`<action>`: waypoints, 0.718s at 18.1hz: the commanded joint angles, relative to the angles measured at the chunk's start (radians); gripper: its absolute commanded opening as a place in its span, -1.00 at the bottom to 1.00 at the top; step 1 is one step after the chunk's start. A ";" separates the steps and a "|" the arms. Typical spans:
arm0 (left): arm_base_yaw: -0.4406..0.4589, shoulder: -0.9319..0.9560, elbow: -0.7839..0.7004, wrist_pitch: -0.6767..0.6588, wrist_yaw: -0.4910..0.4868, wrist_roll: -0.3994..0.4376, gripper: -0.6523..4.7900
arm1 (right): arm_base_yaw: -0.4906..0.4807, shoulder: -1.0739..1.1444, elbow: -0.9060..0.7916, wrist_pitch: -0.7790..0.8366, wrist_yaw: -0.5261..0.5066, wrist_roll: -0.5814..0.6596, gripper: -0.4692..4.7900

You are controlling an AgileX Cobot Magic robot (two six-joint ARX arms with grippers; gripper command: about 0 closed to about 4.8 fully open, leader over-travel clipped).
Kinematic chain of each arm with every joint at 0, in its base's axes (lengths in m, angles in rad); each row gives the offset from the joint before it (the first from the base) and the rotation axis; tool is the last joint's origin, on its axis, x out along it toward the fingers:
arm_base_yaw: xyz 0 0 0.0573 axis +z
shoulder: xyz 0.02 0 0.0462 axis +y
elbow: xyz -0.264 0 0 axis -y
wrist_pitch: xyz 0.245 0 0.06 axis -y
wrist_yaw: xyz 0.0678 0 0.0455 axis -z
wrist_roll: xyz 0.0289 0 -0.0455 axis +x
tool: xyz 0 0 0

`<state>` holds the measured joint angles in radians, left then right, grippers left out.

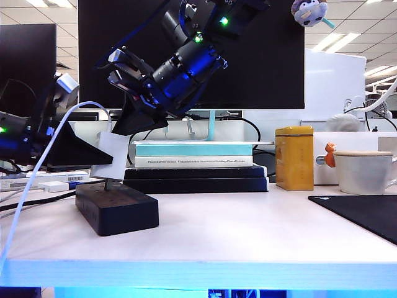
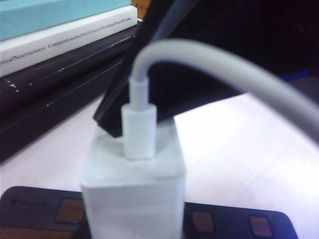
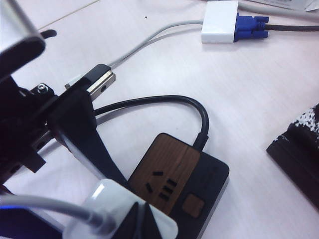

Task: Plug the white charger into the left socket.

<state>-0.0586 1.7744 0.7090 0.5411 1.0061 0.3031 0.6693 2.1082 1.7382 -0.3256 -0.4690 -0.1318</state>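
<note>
Standing tilted over the black power strip (image 1: 116, 208), the white charger (image 1: 111, 155) is pinched by the left tool (image 1: 74, 152), while the right tool (image 1: 139, 118), fingers shut, presses down on it. The right wrist view shows the wood-faced left socket (image 3: 162, 184) and a white adapter (image 3: 219, 22) with blue plug. Book-spine print on the worktop (image 1: 248, 230) is partly readable.

Left pincer (image 1: 102, 158) part-closed, low; right pincer (image 1: 139, 121) closed, angled down from above.
</note>
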 commanded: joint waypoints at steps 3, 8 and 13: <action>0.000 0.000 0.000 -0.070 -0.019 0.004 -0.28 | 0.024 0.002 -0.001 -0.089 -0.008 -0.027 -0.84; 0.000 0.000 0.000 -0.095 -0.055 0.004 -0.28 | 0.039 0.016 -0.001 -0.095 -0.008 -0.029 -0.84; 0.000 0.000 0.000 -0.145 -0.093 0.045 -0.28 | 0.042 0.040 -0.002 -0.114 -0.030 -0.030 -0.84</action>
<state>-0.0559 1.7634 0.7151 0.4572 0.9543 0.3397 0.6983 2.1284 1.7512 -0.3325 -0.4793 -0.1547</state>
